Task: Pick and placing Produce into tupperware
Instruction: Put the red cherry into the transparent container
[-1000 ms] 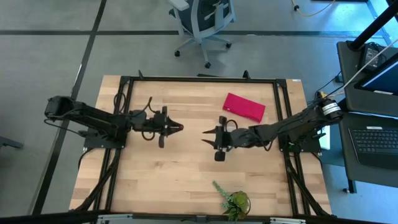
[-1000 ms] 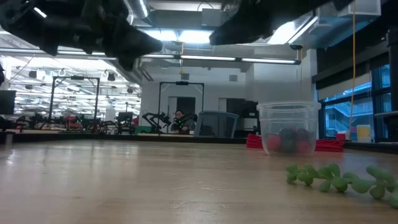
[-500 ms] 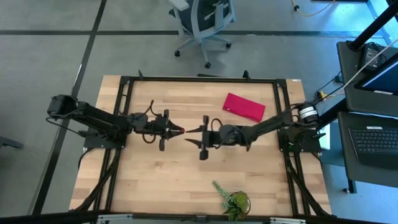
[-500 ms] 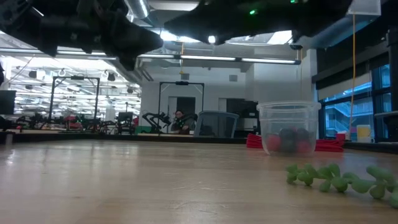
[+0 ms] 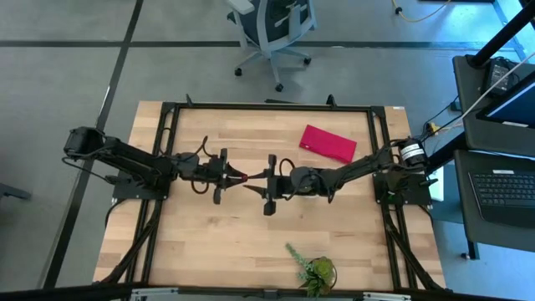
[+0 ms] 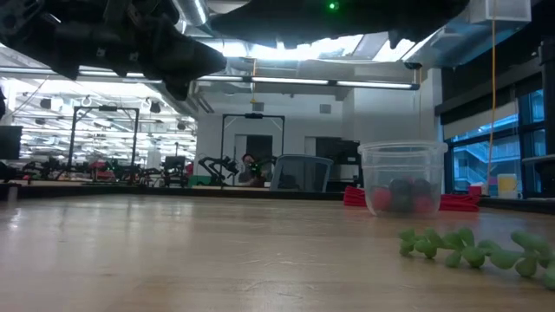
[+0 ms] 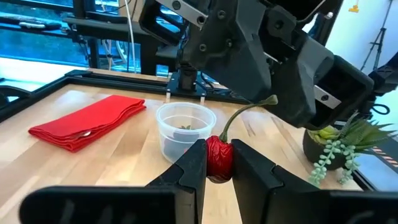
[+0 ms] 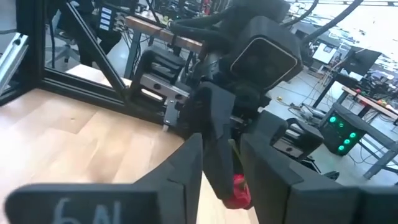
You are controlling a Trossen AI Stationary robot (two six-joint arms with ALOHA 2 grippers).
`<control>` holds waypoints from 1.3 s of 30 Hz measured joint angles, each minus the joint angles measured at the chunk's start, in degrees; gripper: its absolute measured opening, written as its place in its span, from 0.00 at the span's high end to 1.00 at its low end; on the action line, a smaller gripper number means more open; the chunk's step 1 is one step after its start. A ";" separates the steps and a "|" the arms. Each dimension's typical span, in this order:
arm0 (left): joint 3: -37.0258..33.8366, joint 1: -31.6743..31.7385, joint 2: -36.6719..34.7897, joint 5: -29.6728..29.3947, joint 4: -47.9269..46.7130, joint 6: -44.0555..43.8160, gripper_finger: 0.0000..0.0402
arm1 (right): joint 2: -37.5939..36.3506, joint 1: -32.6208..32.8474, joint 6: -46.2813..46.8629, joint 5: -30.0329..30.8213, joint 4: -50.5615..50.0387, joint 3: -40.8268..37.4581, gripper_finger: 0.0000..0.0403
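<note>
since a second ago the right arm has reached well leftward across mid-table, so that its gripper now meets the left one tip to tip near the table's centre; the left arm has edged only a little to the right.

left gripper [image 5: 236,176]: hangs above the wooden table [image 5: 209,242], just left of centre, fingers pointing right. its jaws are closed down to a narrow gap on a bright red fruit [image 7: 218,158], one piece of the produce, pinched between the two dark fingers [image 7: 189,168]. a thin green stem [image 7: 242,112] curves up and away from the fruit toward the other arm.

right gripper [image 5: 253,183]: immediately right of the left one, fingers pointing left, its tips at the held fruit. in its own wrist view the jaws stand apart and the left gripper's finger and the red fruit [image 8: 237,190] sit in the gap between them. whether its pads touch the fruit i cannot tell.

tupperware [image 6: 402,178]: clear round cup, upright on the table under the right arm's forearm, right of the two grippers. reddish and dark fruit [image 6: 401,196] lies in its bottom.

red folded piece [image 5: 328,144]: flat on the table, on the far side, right of centre, apart from the cup.

green leafy plant [image 5: 316,272]: at the near edge, right of centre, a trailing sprig [image 6: 468,248] lying on the wood.

office chair [image 5: 272,29]: on the floor beyond the far edge.
</note>
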 joint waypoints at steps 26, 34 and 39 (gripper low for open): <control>0.00 -2.67 0.00 0.07 1.79 2.62 0.85 | 0.00 -1.28 1.66 -4.48 -0.64 0.00 0.93; 0.00 -2.65 0.00 0.05 1.74 2.62 0.85 | 0.00 -1.28 3.40 -4.44 -0.61 0.00 0.99; 0.01 -2.65 0.00 0.05 1.43 1.31 0.84 | 0.00 -1.26 3.21 -4.44 -0.82 -0.01 0.99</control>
